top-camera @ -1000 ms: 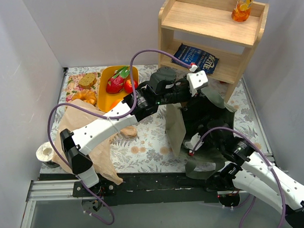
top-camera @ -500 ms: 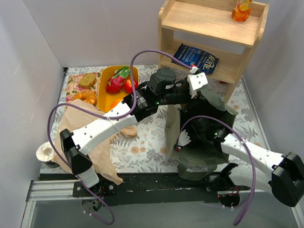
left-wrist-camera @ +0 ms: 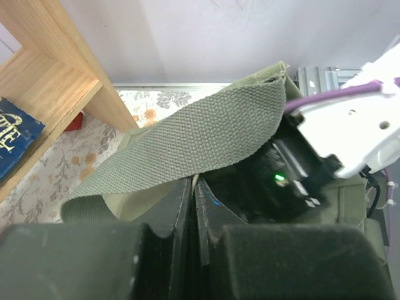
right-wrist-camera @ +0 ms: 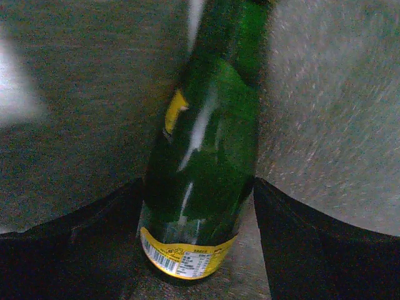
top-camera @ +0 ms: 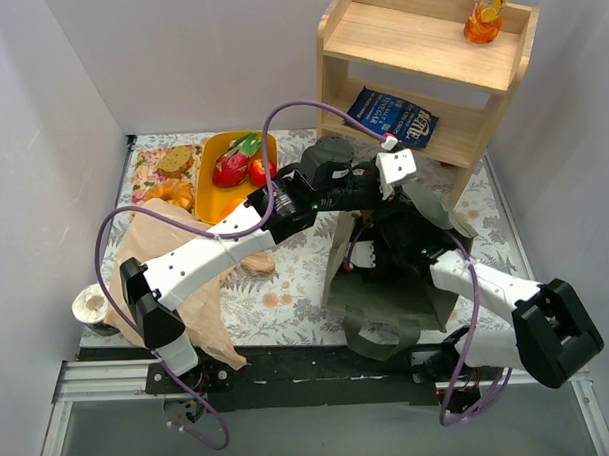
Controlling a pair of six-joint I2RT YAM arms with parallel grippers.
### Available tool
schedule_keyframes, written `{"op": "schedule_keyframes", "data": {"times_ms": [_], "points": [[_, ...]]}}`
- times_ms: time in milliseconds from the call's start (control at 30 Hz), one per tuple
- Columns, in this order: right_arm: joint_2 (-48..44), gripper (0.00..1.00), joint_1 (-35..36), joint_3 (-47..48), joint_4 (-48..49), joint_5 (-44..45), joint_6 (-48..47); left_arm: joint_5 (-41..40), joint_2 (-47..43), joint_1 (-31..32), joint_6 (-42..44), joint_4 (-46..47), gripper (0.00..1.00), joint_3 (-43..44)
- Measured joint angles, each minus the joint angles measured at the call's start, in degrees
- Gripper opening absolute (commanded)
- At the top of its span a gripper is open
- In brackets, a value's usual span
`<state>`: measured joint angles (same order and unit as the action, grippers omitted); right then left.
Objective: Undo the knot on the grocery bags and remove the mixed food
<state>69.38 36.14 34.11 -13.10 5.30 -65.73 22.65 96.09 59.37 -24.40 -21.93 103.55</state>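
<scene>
My left gripper [left-wrist-camera: 194, 184] is shut on the top edge of the olive tote [top-camera: 387, 305], just under its flat strap [left-wrist-camera: 200, 134], and holds the tote's mouth up. My right gripper [right-wrist-camera: 197, 187] is down inside the tote, open. Its dark fingers [right-wrist-camera: 300, 237] stand close on either side of a green bottle [right-wrist-camera: 206, 125] with a yellow label. The tan plastic bag [top-camera: 176, 263] lies flat at the front left; I cannot make out the knot. A bread slice [top-camera: 176, 159], a donut [top-camera: 173, 193] and red-and-green produce [top-camera: 237, 162] lie at the back left.
A wooden shelf [top-camera: 429, 54] stands at the back right, with a blue packet [top-camera: 393, 115] on its lower board and an orange bottle [top-camera: 487, 11] on top. The produce sits in a yellow tray [top-camera: 211, 191]. A white paper roll stands at the left edge.
My right arm has moved down into the tote, and its jaws have narrowed round the bottle. The left arm has held still.
</scene>
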Motion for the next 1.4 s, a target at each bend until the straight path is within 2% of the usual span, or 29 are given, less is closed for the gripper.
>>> {"op": "schedule_keyframes", "data": {"times_ms": [133,333,433,467,533,567,667,800,1100,1400], "points": [[5.4,0.80,-6.2,4.6,-0.4,-2.2,5.8,-0.5,-0.2,0.0,0.2,0.2,0.00,-1.4],[10.5,0.79,-9.8,7.1,-0.4,-5.0,6.4,-1.9,-0.2,-0.1,0.7,1.5,0.00,-2.0],[11.0,0.53,-10.2,7.5,-0.7,-6.2,5.6,-2.3,-0.2,-0.1,0.8,2.3,0.00,-2.4],[11.0,0.36,-10.3,7.7,-1.0,-6.6,5.2,-2.3,-0.2,-0.1,0.8,2.7,0.00,-2.6],[11.0,0.17,-10.4,7.8,-1.5,-7.4,4.3,-2.4,-0.2,0.0,0.8,3.0,0.00,-2.7],[11.0,0.02,-10.5,7.8,-1.8,-7.8,3.9,-2.4,-0.2,0.0,0.8,3.1,0.00,-2.7],[10.1,0.01,-10.5,8.1,-3.6,-9.4,3.1,-2.4,-0.3,0.0,0.7,3.2,0.00,-2.7],[7.3,0.01,-10.1,9.8,-12.8,-12.9,4.5,-2.7,-0.3,0.0,-0.1,4.3,0.00,-2.7],[-11.4,0.01,-9.3,15.4,-31.1,-22.7,10.8,-4.2,-0.3,-2.0,-2.7,6.2,0.00,-2.7],[-19.0,0.01,-9.3,17.0,-38.8,-26.0,13.5,-4.2,-0.3,-4.3,-4.2,6.1,0.00,-3.3]]}}
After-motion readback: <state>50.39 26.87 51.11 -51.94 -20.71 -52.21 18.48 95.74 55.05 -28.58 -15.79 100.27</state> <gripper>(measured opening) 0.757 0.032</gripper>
